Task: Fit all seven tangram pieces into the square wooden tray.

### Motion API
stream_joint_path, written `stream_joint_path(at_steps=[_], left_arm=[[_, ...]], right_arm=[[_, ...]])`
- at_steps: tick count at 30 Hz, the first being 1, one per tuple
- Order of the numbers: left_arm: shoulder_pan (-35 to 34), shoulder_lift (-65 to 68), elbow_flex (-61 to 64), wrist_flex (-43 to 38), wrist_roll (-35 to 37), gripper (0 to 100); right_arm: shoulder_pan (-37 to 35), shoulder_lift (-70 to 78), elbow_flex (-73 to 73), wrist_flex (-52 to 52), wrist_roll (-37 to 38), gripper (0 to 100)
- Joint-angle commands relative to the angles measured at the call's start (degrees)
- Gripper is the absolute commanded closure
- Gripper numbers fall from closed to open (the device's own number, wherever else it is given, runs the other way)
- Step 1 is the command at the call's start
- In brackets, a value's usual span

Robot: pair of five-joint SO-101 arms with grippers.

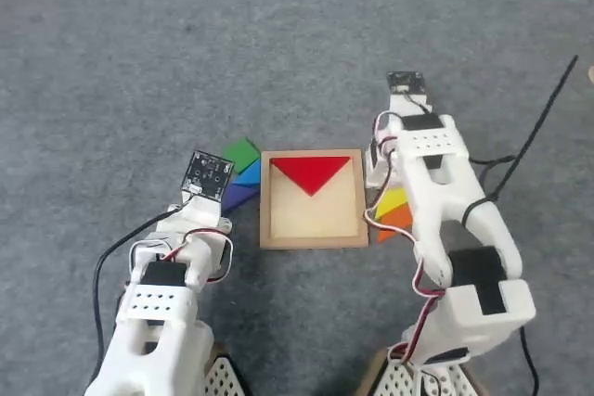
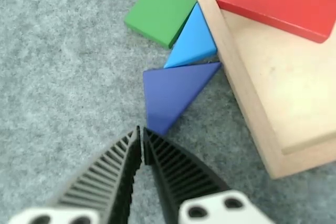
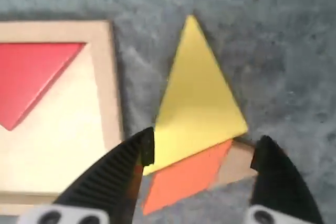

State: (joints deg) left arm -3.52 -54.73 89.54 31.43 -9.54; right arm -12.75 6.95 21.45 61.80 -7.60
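Square wooden tray lies mid-table, red triangle inside at its 12 o'clock wall | green square, light blue triangle, dark blue triangle at its 9 o'clock | your left gripper closed, empty, tips just beside dark blue triangle | your right gripper spread wide over yellow triangle and orange piece at 3 o'clock, gripping neither

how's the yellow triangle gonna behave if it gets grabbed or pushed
Probably stiff: the yellow triangle looks flat and rigid. It lies edge to edge with the orange piece, so pushing may drag that along. Thin, angled sides might slip when pinched.
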Motion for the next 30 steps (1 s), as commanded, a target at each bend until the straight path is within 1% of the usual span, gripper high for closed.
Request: stream_joint_path(at_steps=[1,5,10,16,18,23,24,30], left_arm=[[0.0,0.09,-2.42,-0.88,0.09,99],[0.0,0.09,-2.42,-0.88,0.09,99],[0.0,0.09,-2.42,-0.88,0.09,99],[0.0,0.09,-2.42,-0.88,0.09,99],[0.0,0.09,-2.42,-0.88,0.09,99],[0.0,0.09,-2.42,-0.88,0.09,99],[0.0,0.09,-2.42,-0.88,0.09,99],[0.0,0.09,-2.42,-0.88,0.09,99]], right_arm=[[-0.66,-3.56,0.7,-3.21,-0.62,68.7],[-0.4,-2.59,1.05,-3.65,-0.79,68.6],[-0.4,4.26,-0.79,-5.49,-2.29,68.7],[-0.4,8.48,-4.13,-2.77,-2.73,69.0],[-0.4,8.57,-4.13,-3.03,-2.73,71.4],[-0.4,8.75,-5.27,-3.03,-2.55,84.2],[-0.31,8.75,-5.45,-3.03,-2.46,85.3],[0.48,8.4,-6.15,-3.12,-2.37,84.6]])
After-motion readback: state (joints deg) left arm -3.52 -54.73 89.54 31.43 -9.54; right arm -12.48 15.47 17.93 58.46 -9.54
